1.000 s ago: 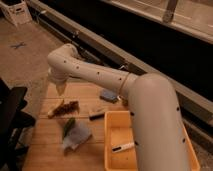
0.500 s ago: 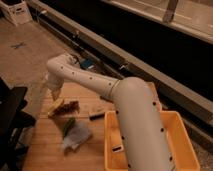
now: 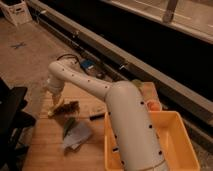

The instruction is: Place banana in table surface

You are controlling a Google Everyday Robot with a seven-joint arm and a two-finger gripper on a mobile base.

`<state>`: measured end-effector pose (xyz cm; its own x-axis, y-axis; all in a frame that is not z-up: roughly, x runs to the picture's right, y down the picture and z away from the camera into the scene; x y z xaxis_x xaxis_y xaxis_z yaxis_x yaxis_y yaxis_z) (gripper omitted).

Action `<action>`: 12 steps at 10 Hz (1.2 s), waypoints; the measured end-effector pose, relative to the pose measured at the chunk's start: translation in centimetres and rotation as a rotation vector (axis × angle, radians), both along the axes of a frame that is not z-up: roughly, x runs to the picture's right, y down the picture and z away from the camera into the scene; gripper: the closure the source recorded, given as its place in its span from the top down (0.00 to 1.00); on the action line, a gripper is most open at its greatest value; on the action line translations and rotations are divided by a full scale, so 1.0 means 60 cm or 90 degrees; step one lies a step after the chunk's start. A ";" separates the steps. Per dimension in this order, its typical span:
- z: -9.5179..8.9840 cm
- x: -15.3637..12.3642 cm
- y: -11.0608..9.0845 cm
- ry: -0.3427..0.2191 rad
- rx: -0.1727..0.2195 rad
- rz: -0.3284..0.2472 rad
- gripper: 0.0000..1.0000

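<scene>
Camera view looks down on a white robot arm that reaches from the lower right across a wooden tabletop (image 3: 44,146) and bends down at its elbow, so the gripper (image 3: 55,105) hangs over the tabletop's far left corner. Its fingers appear spread apart and hold nothing. A small pale banana (image 3: 51,114) lies on the tabletop just below the fingers, at their tips; whether they touch it cannot be told. Just right of the fingers sits a dark brown bumpy cluster (image 3: 69,106). Nearer the camera than the fingers lie a green vegetable (image 3: 67,125) and, beside it, a crumpled pale cloth (image 3: 78,136). Well to the right of the fingers, past a short dark pen (image 3: 97,116), stands a yellow bin (image 3: 176,144), partly hidden by the arm.
</scene>
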<state>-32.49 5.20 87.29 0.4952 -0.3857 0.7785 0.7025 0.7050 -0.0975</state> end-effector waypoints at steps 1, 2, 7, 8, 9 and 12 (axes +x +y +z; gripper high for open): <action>0.007 0.004 0.004 0.004 -0.007 0.001 0.65; 0.013 0.006 0.005 0.008 -0.013 0.000 0.65; 0.039 0.008 0.017 0.021 -0.033 -0.013 0.65; 0.045 0.008 0.021 0.024 -0.036 -0.015 0.65; 0.053 0.009 0.026 0.028 -0.043 -0.017 0.65; 0.071 0.015 0.047 0.039 -0.064 -0.025 0.65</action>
<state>-31.58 8.01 91.55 0.5295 -0.3270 0.7828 0.7199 0.6613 -0.2107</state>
